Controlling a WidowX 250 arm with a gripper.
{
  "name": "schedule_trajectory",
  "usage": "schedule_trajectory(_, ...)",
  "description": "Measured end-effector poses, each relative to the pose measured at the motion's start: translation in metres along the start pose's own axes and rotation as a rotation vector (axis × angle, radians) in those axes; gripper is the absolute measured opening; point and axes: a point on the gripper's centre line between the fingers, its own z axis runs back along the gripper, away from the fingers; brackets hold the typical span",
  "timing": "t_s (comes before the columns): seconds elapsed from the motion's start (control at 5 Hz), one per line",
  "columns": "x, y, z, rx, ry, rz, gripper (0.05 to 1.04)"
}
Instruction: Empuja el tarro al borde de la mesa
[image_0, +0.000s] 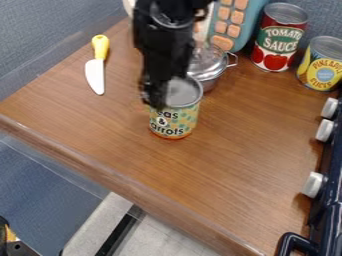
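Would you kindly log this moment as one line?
gripper: beside green-and-yellow can; can: upright, short of table edge; contact: unclear

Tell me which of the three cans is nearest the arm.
The patterned green-and-yellow can, right by the lower end of the arm. The red-labelled can and the plain yellow-labelled can stand farther off, toward the picture's upper right.

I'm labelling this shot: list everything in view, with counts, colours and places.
patterned can: 1, green, centre
red can: 1, red, top right
yellow can: 1, yellow, right edge
pot: 1, silver, behind patterned can
knife: 1, yellow-white, upper left
squared block: 1, teal-orange, top
stove: 1, navy, right edge
knobs: 3, white, on stove
table: 1, brown, centre
backdrop: 1, blue, behind table
dark object: 1, black, bottom left
arm: 1, black, top
hand: 1, black, patterned can's left side
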Motion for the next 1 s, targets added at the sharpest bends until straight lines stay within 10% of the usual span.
schedule_trajectory(0.4, 0.009, -0.001, -0.003, 0.017, -0.005, 0.015, 1.000)
schedule_trajectory(0.8, -0.026, 0.003, 0.053, -0.138, 0.108, -0.072, 1.000)
schedule_trajectory(1.0, -0.048, 0.015, 0.046, -0.095, 0.090, -0.157, 1.000)
